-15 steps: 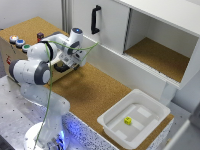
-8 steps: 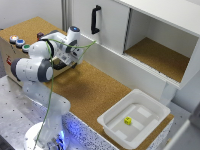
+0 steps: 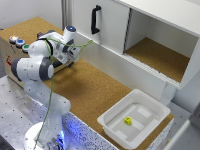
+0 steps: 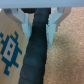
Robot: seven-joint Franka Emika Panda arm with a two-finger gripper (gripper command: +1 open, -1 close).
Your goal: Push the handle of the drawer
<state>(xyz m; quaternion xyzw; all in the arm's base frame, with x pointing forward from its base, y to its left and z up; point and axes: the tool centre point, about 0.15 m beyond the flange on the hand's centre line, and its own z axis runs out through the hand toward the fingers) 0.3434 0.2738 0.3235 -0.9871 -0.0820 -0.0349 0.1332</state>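
The wrist view shows the handle (image 4: 34, 61) as a black bar running between my two fingers (image 4: 26, 25), which sit against its sides. My gripper (image 4: 39, 41) is shut on it. Beside the handle is the pale wooden drawer front (image 4: 10, 30), which carries a blue pixel sticker. In the exterior view my gripper (image 3: 64, 59) is at the side of the cork-topped wooden box (image 3: 10, 50) with coloured buttons (image 3: 20, 43). The arm hides the drawer and handle there.
A big white cabinet (image 3: 150, 30) stands behind, with a long black door handle (image 3: 95, 20) and an open compartment. A white plastic tub (image 3: 107, 122) holding a small yellow object (image 3: 128, 120) sits at the exterior view's lower right. A cork surface (image 3: 95, 85) lies between them.
The arm and gripper have shifted slightly toward the exterior view's left, toward the wooden box. The drawer has moved in with them. Nothing else has moved.
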